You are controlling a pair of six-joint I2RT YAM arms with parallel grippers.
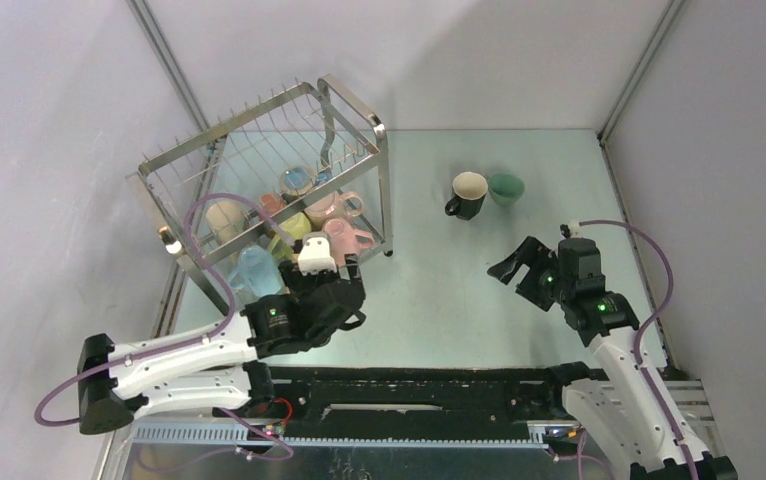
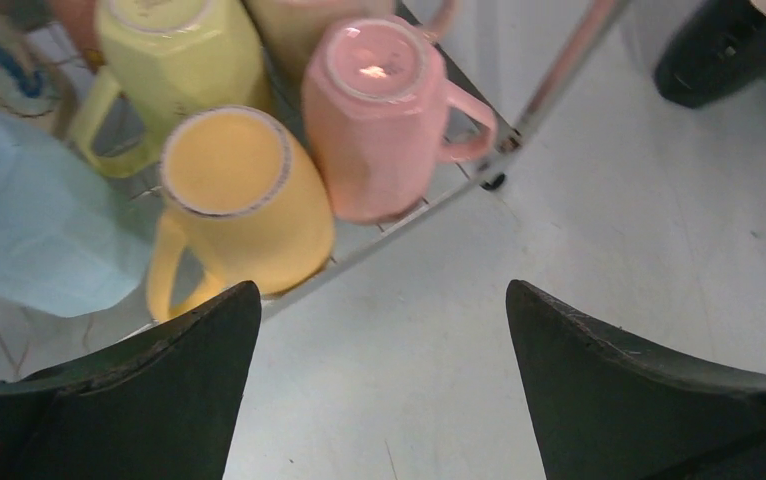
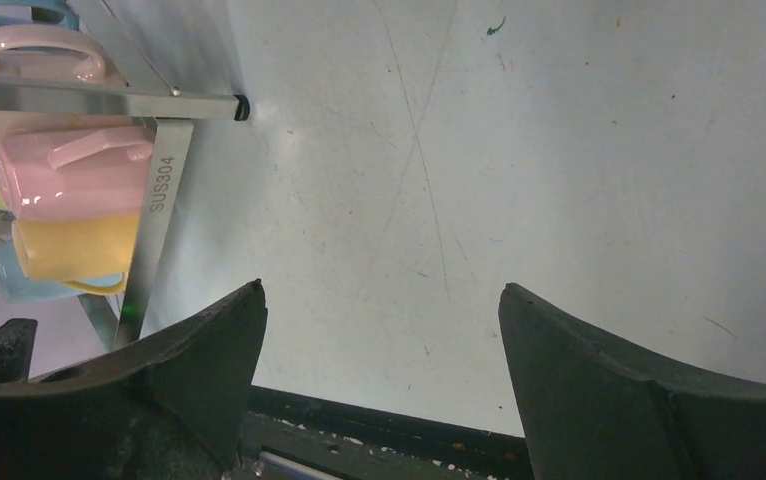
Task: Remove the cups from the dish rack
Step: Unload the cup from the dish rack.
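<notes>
Two cups out: black mug [image 1: 467, 194] and green mug [image 1: 506, 188] stand on the table [image 1: 439, 290], right of the dish rack [image 1: 384, 190]. Several more on its lower tier, yellow mug [image 2: 244, 205] and pink mug [image 2: 379, 115] nearest me. My left gripper [image 2: 379, 370] and right gripper [image 3: 384, 370] are both spread, empty. Early going.

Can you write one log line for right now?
left hand: open, near yellow cup | right hand: open, empty | table: black cup, green cup
</notes>
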